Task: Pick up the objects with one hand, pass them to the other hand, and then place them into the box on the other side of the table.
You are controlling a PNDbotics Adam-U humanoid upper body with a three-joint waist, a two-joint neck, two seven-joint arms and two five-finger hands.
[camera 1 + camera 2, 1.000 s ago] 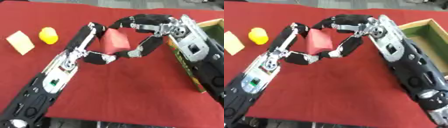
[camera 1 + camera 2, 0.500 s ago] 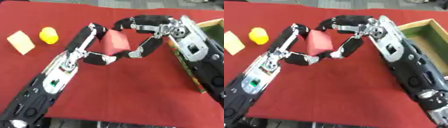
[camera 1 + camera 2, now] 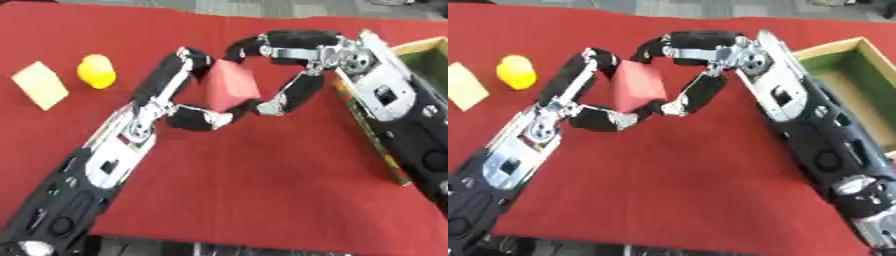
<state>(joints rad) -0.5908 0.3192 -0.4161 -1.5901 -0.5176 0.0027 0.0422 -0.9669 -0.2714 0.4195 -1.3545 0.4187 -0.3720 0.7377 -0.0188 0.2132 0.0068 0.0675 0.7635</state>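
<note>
Handover stage: red block (image 3: 231, 90) grasped by left hand (image 3: 188, 97) and right hand (image 3: 289, 70) together; box (image 3: 859, 90) placement outstanding.

No readable text, label, brand, number or sign anywhere — not on the box (image 3: 843, 75), the red block (image 3: 230, 90) or either arm.

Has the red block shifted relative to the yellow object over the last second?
No. The red block, between left hand and right hand, keeps its spacing from the yellow object.
</note>
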